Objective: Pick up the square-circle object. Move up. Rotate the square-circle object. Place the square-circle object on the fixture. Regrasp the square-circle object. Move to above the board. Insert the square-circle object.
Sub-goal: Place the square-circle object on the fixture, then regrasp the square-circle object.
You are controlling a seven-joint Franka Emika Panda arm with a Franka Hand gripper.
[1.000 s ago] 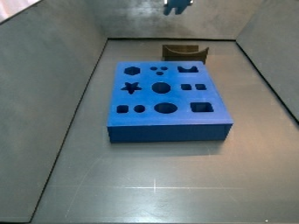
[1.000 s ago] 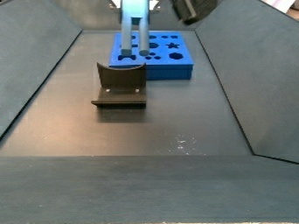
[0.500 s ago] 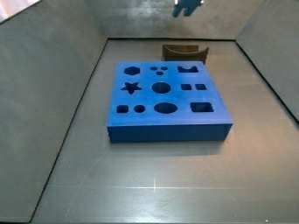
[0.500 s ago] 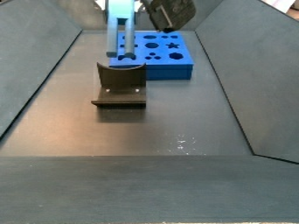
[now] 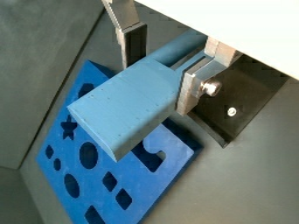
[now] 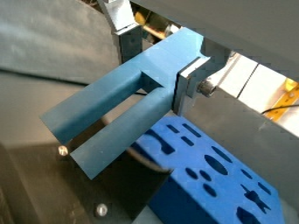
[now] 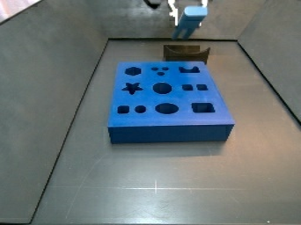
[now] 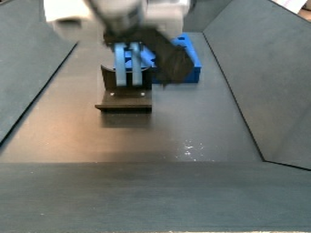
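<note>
On the dark grey floor of the walled cell, the gripper point(image 8: 131, 56) is clamped on the square-circle object point(image 5: 135, 101), which hangs with its long axis pointing down just above the fixture point(image 8: 124, 94), beside the board point(image 7: 168, 98), though blur hides any contact.

In a side view, the blurred gripper point(image 8: 129, 56) is covering most of the board point(image 8: 188, 65) and the top of the fixture point(image 8: 124, 95). In the opposite side view, the square-circle object point(image 7: 191, 18) is appearing too small to show detail, and the frame edge is cutting off the arm above it.
</note>
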